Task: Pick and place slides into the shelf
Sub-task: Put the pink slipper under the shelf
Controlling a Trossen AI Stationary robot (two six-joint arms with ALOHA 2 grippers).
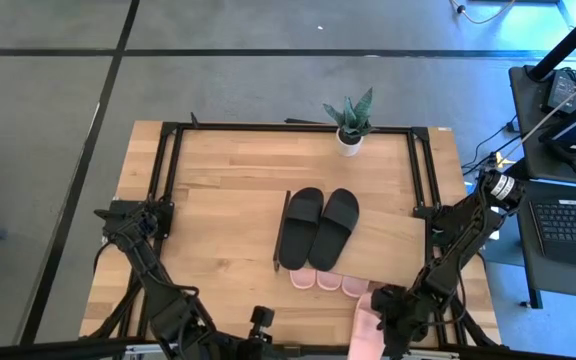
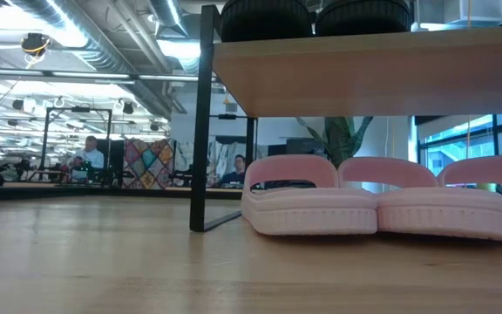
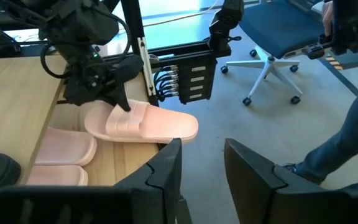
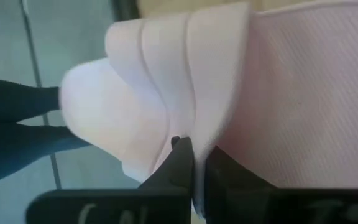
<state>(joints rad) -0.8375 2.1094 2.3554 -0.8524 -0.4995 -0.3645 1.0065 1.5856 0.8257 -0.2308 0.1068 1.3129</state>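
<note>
Counter of light wood fills most of the high view, with a black frame on it. Near its middle stands the shelf, a low rack with a flat wood top. Two black slides lie side by side on the top board. Under the board, three pink slides sit in a row on the counter, touching each other, with their ends sticking out at the near edge.

Another pink slide is at the near right edge of the counter, half over the edge. The right claw is clamped on its strap, fingers pressed together on the thin foam. The left claw waits at the near left, fingers apart, holding nothing. A small potted plant stands at the far edge.
</note>
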